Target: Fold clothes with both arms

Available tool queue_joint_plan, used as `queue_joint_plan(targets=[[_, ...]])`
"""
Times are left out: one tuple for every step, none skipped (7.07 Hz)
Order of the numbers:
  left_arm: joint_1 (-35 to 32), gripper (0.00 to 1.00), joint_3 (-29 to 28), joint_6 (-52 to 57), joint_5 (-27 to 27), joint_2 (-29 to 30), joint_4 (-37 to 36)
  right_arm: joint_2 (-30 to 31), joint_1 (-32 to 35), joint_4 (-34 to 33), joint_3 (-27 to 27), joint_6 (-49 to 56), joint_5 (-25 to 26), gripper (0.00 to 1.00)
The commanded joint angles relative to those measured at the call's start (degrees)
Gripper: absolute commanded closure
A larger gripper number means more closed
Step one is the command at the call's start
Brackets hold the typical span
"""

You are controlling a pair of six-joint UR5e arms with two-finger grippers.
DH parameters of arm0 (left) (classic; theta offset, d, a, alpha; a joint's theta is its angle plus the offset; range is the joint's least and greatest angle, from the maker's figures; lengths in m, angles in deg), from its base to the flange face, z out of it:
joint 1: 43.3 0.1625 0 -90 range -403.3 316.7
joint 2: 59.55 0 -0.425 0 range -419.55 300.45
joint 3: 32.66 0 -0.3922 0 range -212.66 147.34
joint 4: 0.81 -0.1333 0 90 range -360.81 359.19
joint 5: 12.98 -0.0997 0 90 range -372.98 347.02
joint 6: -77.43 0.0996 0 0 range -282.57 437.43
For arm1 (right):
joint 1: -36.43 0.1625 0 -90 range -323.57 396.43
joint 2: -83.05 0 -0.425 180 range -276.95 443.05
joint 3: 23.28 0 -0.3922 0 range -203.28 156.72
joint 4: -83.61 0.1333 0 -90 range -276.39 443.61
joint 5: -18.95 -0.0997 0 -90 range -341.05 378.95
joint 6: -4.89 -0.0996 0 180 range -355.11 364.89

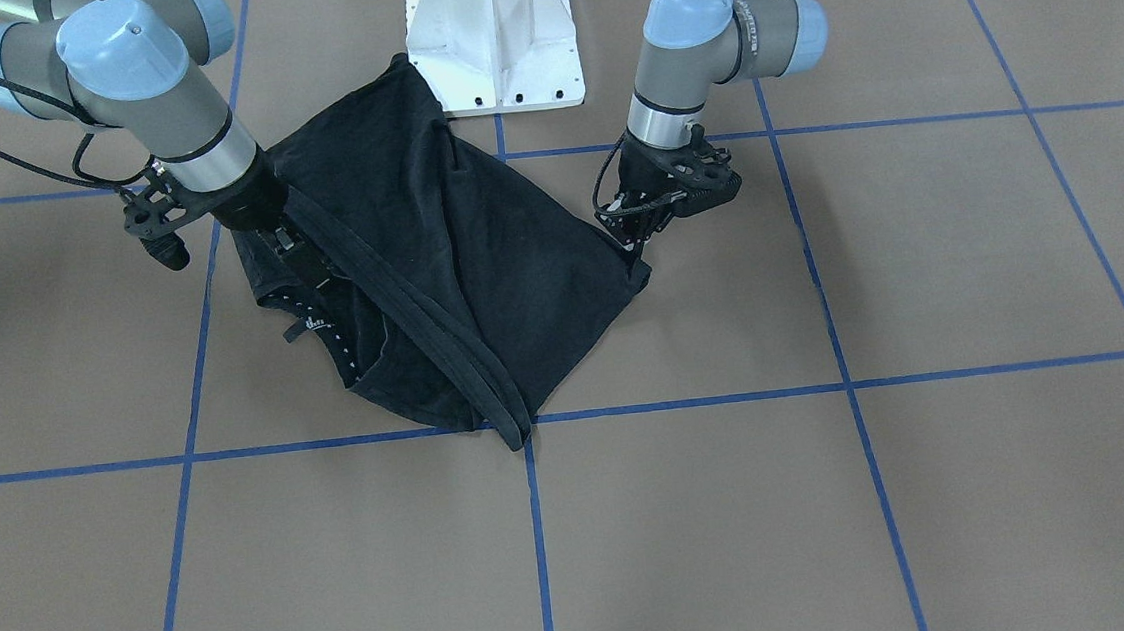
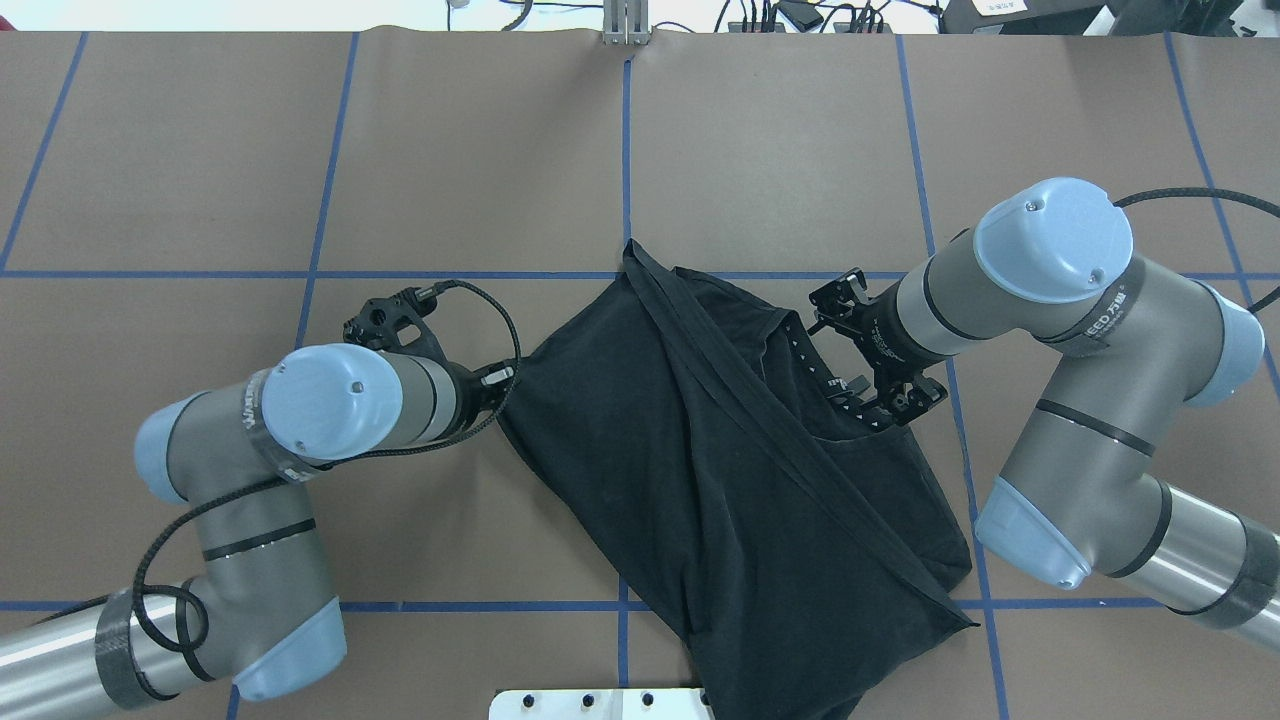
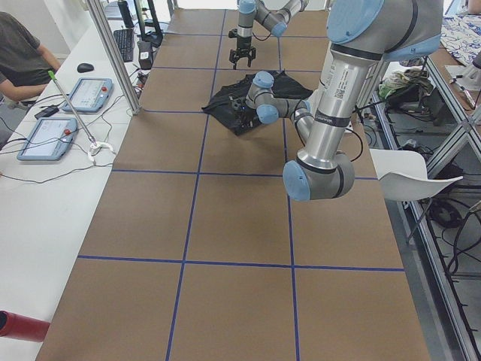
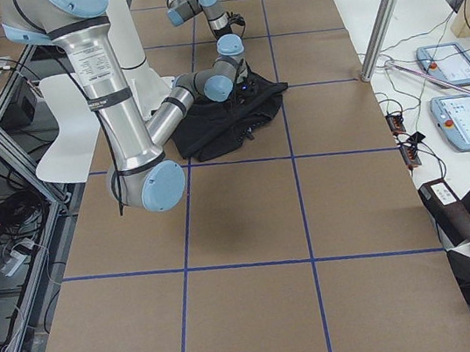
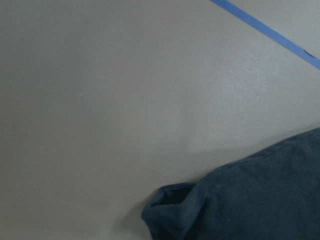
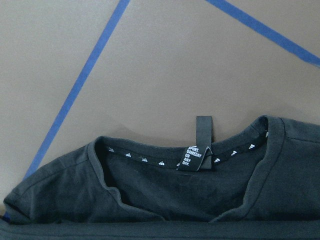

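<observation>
Black T-shirt point(image 2: 720, 470) lies crumpled on the brown table point(image 1: 838, 514). The left gripper point(image 1: 630, 242) is at its corner and the right gripper point(image 1: 287, 242) above the collar point(image 6: 145, 154); the left one grips the cloth, the right one is empty.

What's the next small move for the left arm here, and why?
Probably pull with the left gripper on the held corner of the T-shirt. It lies bunched with a diagonal fold, and the right gripper is at the collar, so both could then pull it flat.

Bright, even light from above fills my views. Soft, faint shadows lie on the desk point(image 1: 919, 257). My left wrist view is hazy, the right one crisper. The T-shirt point(image 2: 700, 450) loses fold detail in its blackness.
</observation>
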Motion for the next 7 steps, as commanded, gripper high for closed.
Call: queue_joint_plan(targets=[[-9.92,1.00,-2.26,10.29,0.73,1.93,4.35,-0.09,0.00,-0.10,0.17,0.00,0.00,0.00],[-13.97,1.00,-12.21,12.42,4.74,7.26,11.36,0.00,0.00,-0.10,0.18,0.00,0.00,0.00],[-17.41,1.00,-24.14,13.22,6.60,14.18,18.13,0.00,0.00,-0.10,0.26,0.00,0.00,0.00],[-18.66,1.00,-34.27,15.41,6.71,19.82,21.67,0.00,0.09,-0.10,0.26,-0.09,0.00,0.00],[-20.15,1.00,-44.63,17.26,6.80,25.27,27.97,0.00,0.09,-0.10,0.26,-0.09,-0.09,0.00],[-20.43,1.00,-52.74,17.88,6.45,29.24,32.21,-0.09,0.00,-0.10,0.09,0.00,0.09,0.00],[-21.21,0.32,-53.00,20.07,6.53,29.46,32.26,-0.26,-0.26,0.16,0.09,-0.09,1.13,0.00]])
